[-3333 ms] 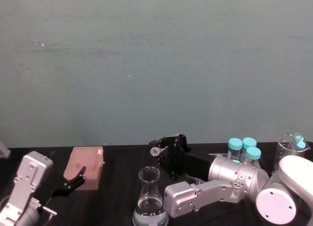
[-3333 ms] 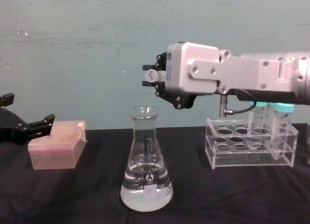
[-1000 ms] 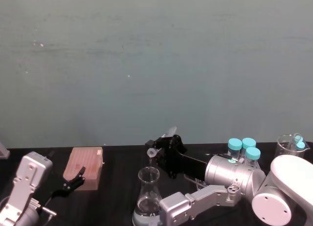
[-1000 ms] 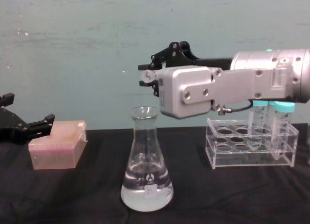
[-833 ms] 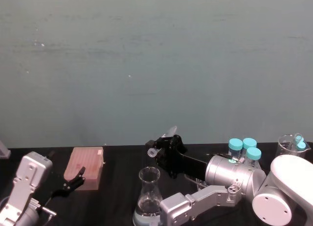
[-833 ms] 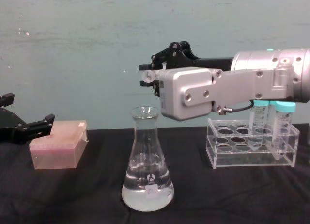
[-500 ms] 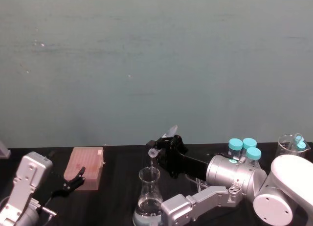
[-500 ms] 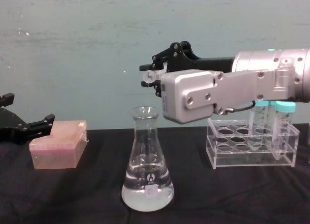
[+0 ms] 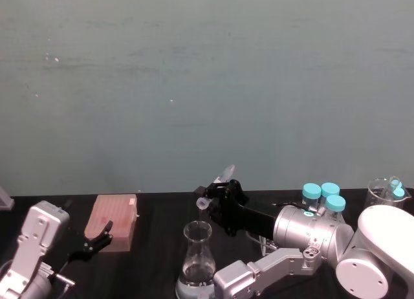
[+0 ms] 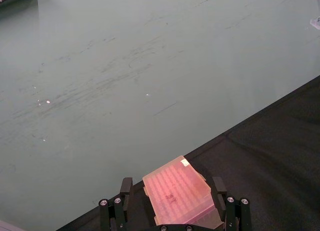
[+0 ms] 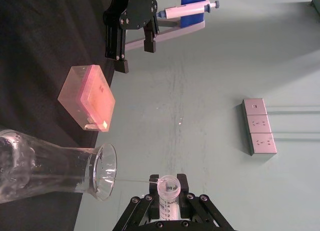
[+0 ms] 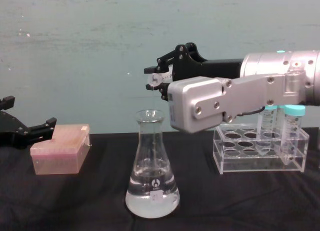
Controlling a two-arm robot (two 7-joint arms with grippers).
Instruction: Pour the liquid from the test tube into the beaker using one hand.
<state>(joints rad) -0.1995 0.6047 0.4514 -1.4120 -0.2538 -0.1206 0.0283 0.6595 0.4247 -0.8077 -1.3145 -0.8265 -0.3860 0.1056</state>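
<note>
Jaws spread, the left gripper (image 12: 29, 111) sits parked beside the ribbed pink box (image 12: 59, 147). Rightward, the right gripper (image 12: 155, 78) pinches the slim clear plastic test tube (image 11: 168, 190), tilted rim-down with its conical tip raised, just above the flared lip of the glass beaker (image 12: 151, 166). A thin thread of liquid (image 12: 151, 201) falls toward the wide base.
</note>
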